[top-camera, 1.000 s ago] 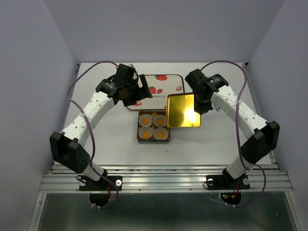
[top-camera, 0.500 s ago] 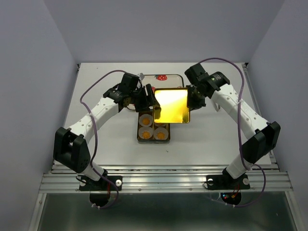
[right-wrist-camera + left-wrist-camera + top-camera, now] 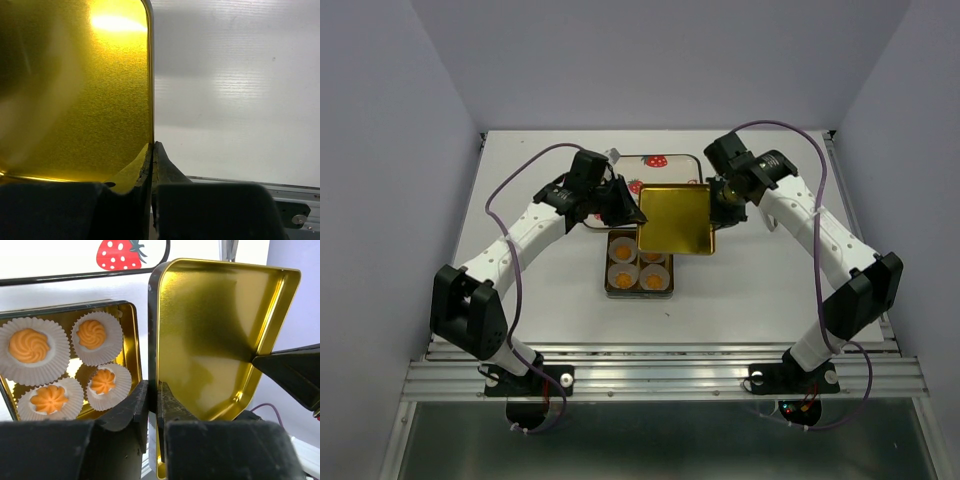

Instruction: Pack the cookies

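The left hand [image 3: 153,392] has just pinched the gold lid [image 3: 675,218] (right hand [image 3: 152,152] pinches its other edge); letting go with the right hand looks next.

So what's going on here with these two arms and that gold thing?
Both arms are holding a gold tin lid between them, its shiny inside facing the overhead camera. The left end effector pinches one edge and the right end effector pinches the opposite edge. Beside it sits the open tin with four cookies, each in a white paper cup. The lid is not yet on the tin.
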You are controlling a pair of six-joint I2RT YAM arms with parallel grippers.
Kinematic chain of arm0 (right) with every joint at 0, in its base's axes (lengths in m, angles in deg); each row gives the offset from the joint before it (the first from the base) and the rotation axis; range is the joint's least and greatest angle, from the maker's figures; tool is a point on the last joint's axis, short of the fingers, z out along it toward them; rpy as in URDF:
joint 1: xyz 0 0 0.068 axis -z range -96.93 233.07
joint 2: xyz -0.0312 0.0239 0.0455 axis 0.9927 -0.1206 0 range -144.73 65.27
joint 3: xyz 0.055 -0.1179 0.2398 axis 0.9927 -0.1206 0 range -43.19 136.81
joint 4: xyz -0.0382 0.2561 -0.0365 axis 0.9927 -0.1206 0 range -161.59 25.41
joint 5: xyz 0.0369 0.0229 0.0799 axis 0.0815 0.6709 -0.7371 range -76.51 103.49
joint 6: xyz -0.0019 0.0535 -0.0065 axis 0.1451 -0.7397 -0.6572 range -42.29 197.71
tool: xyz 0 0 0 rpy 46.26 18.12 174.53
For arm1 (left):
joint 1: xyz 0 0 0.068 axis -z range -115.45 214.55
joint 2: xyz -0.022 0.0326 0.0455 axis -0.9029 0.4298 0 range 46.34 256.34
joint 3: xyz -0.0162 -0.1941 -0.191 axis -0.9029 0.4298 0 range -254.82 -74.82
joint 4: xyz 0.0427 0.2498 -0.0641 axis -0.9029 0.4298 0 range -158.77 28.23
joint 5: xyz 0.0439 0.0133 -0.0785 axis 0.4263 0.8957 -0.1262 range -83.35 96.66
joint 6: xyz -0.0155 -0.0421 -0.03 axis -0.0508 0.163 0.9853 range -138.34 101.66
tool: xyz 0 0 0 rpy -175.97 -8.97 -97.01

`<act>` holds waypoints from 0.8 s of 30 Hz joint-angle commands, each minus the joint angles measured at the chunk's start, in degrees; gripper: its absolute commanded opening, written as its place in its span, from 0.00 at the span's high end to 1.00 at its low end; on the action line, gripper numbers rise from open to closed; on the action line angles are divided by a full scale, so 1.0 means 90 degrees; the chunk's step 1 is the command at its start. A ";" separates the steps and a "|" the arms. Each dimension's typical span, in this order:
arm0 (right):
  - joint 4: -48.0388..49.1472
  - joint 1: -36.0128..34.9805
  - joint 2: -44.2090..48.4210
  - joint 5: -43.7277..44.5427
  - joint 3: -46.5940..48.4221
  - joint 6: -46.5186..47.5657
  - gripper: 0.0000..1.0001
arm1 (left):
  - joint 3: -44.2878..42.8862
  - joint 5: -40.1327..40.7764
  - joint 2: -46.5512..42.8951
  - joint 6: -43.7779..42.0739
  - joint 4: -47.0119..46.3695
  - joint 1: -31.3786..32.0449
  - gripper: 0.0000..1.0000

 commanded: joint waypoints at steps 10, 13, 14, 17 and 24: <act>0.1415 0.0011 0.0713 -0.0437 -0.0529 -0.0875 0.67 | 0.0497 -0.0187 -0.0402 0.0755 -0.0575 -0.0291 1.00; 0.1981 0.0158 0.0908 -0.0984 -0.0860 -0.1275 0.57 | 0.0799 -0.0236 -0.0617 0.1234 -0.0868 -0.0525 1.00; 0.2185 0.0159 0.0995 -0.1082 -0.0949 -0.1392 0.53 | 0.0829 -0.0275 -0.0665 0.1332 -0.0908 -0.0584 1.00; 0.2411 0.0324 0.1074 -0.1404 -0.1184 -0.1842 0.35 | 0.0878 -0.0421 -0.0763 0.1382 -0.0928 -0.0847 1.00; 0.3005 0.0696 0.1503 -0.1560 -0.1759 -0.2786 0.13 | 0.1123 -0.0744 -0.1075 0.1733 -0.1357 -0.1297 1.00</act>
